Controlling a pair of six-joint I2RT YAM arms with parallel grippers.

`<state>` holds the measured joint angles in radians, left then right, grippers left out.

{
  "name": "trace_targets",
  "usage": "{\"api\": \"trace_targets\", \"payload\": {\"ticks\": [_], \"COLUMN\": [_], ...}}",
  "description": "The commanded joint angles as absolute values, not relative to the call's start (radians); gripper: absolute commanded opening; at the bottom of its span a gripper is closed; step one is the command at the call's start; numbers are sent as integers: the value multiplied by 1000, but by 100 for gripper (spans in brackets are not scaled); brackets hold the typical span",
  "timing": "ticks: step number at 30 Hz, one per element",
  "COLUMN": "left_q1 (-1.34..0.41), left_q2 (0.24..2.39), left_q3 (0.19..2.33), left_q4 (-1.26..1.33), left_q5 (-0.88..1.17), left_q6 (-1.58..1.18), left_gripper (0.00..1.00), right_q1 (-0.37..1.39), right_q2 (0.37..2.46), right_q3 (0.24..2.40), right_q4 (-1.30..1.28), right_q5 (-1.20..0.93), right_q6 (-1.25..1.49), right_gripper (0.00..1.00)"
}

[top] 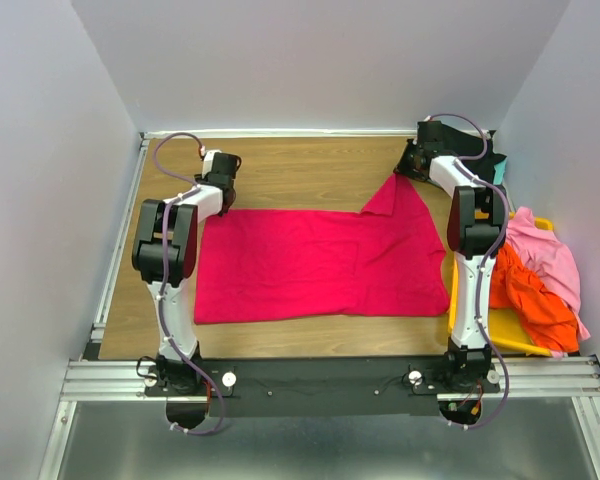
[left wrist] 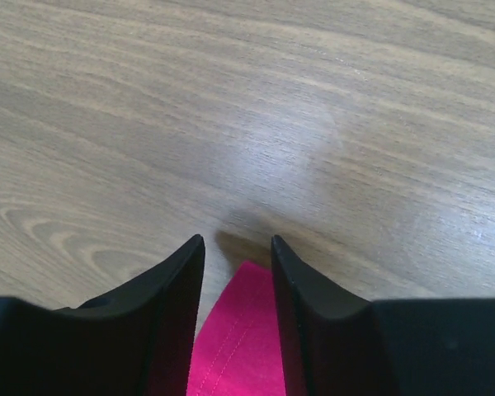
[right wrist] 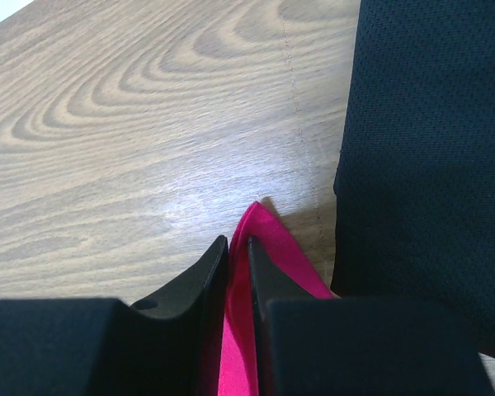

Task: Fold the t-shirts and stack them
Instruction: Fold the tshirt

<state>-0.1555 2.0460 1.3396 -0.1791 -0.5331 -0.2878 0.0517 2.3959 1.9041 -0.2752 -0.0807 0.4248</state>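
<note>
I have the large, soft crimson-red t-shirt (top: 320, 265) spread mostly flat across the wood-grain table (top: 300, 165), its long side running left to right between the two arms. The fold along the far edge is the step in hand, and I judge the task to be at an early stage, since this shirt is not folded yet.

My right gripper (right wrist: 237, 241) is at the far right corner with its jaws pinched narrow on a peak of the red cloth, which stands up off the table like a small tent. A black mesh-textured t-shirt (right wrist: 429, 165) lies just beside that pinch, apart from the red fabric.

My left gripper (left wrist: 238, 243) is at the far left corner. Its jaws stand partly apart, straddling the stitched corner of the shirt, and the cloth sits loose between them rather than clamped.

To do this well, I want the left pinch to catch the hem fully, both layers if there are two, before I lift anything. Then I should raise both corners to the same height and carry them toward me together, so the fold line runs straight and the cloth does not skew. I must watch that the right jaws do not snag the black shirt.

The pink t-shirt (top: 545, 255) and the orange t-shirt (top: 530, 295) wait in the yellow plastic bin (top: 505, 330) at the right.
</note>
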Motion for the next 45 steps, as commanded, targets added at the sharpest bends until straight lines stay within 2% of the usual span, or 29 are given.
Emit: {"api": "trace_targets", "payload": {"ticks": [1, 5, 8, 10, 11, 18, 21, 23, 36, 45], "left_q1": [-172, -189, -201, -202, -201, -201, -201, -199, -163, -133], "left_q2": [2080, 2076, 2071, 2072, 2077, 2050, 1996, 1956, 1996, 1939], "left_q3": [1348, 1336, 1316, 1313, 1316, 1312, 1290, 1273, 1390, 1430], "left_q4": [-227, -238, -238, -238, -242, -236, -204, -186, -138, -84], "left_q5": [-575, -583, -583, -584, -589, -609, -612, -624, -597, -572], "left_q6": [-268, -265, -264, -265, -268, -279, -285, -291, -279, -259], "left_gripper": [42, 37, 29, 6, 0, 0, 0, 0, 0, 0], "right_q1": [51, 51, 52, 51, 51, 52, 51, 51, 51, 51], "right_q2": [2384, 2373, 2362, 2359, 2358, 2339, 2301, 2257, 2194, 2016], "right_q3": [1881, 1870, 1864, 1861, 1861, 1852, 1830, 1810, 1861, 1793], "right_q4": [-288, -288, -288, -288, -288, -288, -288, -288, -293, -302], "right_q5": [-97, -94, -89, -90, -91, -104, -109, -107, -92, -64], "right_q6": [408, 407, 403, 403, 403, 402, 400, 400, 405, 393], "right_gripper": [23, 23, 23, 22, 23, 22, 13, 1, 1, 1]}}
